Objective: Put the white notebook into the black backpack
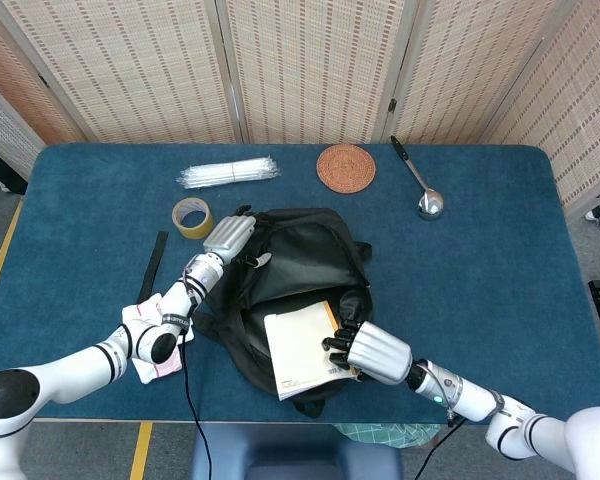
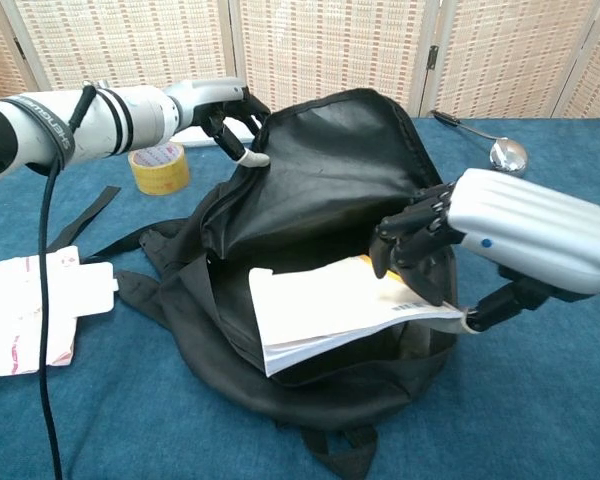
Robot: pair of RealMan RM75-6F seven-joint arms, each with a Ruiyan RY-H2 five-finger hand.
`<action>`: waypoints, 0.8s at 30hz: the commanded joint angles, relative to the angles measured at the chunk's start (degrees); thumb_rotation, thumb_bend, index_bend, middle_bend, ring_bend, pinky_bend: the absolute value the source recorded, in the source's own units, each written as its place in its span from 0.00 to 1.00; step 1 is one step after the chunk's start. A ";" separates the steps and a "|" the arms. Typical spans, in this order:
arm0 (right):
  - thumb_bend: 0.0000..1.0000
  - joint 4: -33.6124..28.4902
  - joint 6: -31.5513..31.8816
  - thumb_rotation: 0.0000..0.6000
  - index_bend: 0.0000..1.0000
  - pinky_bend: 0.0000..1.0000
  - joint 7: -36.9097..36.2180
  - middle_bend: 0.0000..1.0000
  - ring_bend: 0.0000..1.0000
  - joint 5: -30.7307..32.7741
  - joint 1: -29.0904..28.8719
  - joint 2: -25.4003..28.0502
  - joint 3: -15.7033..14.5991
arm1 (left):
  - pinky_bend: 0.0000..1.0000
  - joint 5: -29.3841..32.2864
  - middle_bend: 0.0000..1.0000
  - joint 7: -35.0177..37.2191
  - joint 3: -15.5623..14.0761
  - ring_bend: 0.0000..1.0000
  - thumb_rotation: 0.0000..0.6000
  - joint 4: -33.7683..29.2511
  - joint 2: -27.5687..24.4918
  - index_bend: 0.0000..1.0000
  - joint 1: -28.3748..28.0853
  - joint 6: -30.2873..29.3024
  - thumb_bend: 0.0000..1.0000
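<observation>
The black backpack (image 1: 305, 265) (image 2: 320, 200) lies at the table's near middle with its mouth open toward me. My left hand (image 1: 228, 238) (image 2: 220, 108) grips the upper edge of the opening and holds the flap up. My right hand (image 1: 367, 351) (image 2: 500, 240) grips the white notebook (image 1: 298, 352) (image 2: 335, 310) by its right edge. The notebook lies tilted in the backpack's mouth, its far end inside the opening and its near corner sticking out over the lower rim.
A yellow tape roll (image 1: 191, 217) (image 2: 160, 167), a bundle of clear straws (image 1: 228, 172), a woven coaster (image 1: 346, 167) and a metal ladle (image 1: 427, 200) (image 2: 503, 150) lie behind the bag. A white packet (image 1: 150, 330) (image 2: 25, 310) and a black strap (image 1: 155, 262) lie to the left.
</observation>
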State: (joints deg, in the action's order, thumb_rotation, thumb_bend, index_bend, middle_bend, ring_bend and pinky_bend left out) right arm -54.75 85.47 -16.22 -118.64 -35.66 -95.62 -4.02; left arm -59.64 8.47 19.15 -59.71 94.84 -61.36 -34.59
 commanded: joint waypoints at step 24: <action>0.60 27.08 -5.07 1.00 0.79 0.35 10.31 0.46 0.51 8.07 -8.04 -20.71 2.48 | 0.00 -2.44 0.28 1.15 -0.26 0.22 1.00 -5.86 -3.75 0.53 1.70 -2.71 0.41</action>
State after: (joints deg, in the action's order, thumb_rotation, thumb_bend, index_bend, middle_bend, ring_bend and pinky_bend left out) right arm -28.41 80.33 -6.48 -110.90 -43.24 -115.62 -1.51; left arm -61.97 9.59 18.90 -65.44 91.21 -59.71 -37.21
